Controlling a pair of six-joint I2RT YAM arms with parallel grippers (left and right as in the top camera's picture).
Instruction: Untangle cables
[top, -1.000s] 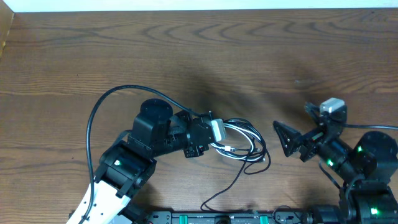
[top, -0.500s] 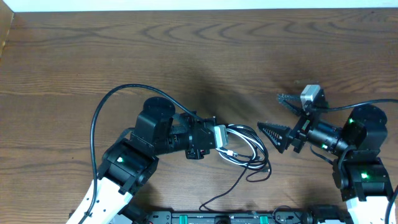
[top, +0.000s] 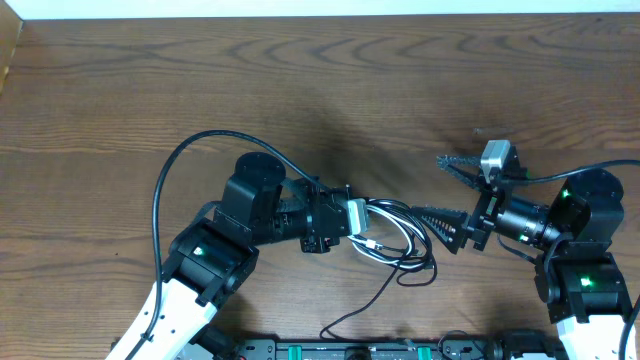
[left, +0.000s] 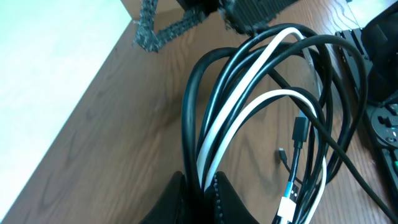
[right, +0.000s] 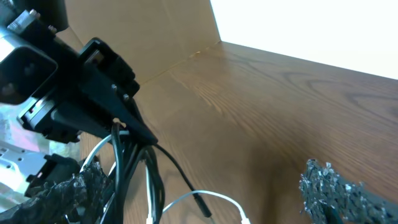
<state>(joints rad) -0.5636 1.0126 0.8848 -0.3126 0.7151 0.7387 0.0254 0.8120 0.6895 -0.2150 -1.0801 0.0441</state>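
The cables (top: 398, 240) hang as a tangled bundle of thin black and white loops above the table's middle front. My left gripper (top: 360, 215) is shut on the bundle's left end. In the left wrist view the black and white cords (left: 249, 93) run down between its fingers (left: 180, 199), pinched at the left gripper (left: 200, 193). My right gripper (top: 445, 190) stands wide open just right of the loops. One of its fingers (right: 62, 193) is at the cords (right: 127, 168); the other (right: 336, 186) is far apart. Between them the right gripper (right: 199, 193) holds nothing.
One thin black cord (top: 360, 305) trails from the bundle to the table's front edge. The left arm's thick black cable (top: 160, 200) arcs over the wood at the left. A white wall edge (top: 320, 8) runs along the far side.
My right gripper has swung left and turned toward the bundle, its near finger now at the loops. The left gripper has shifted slightly right, still shut on the cables.
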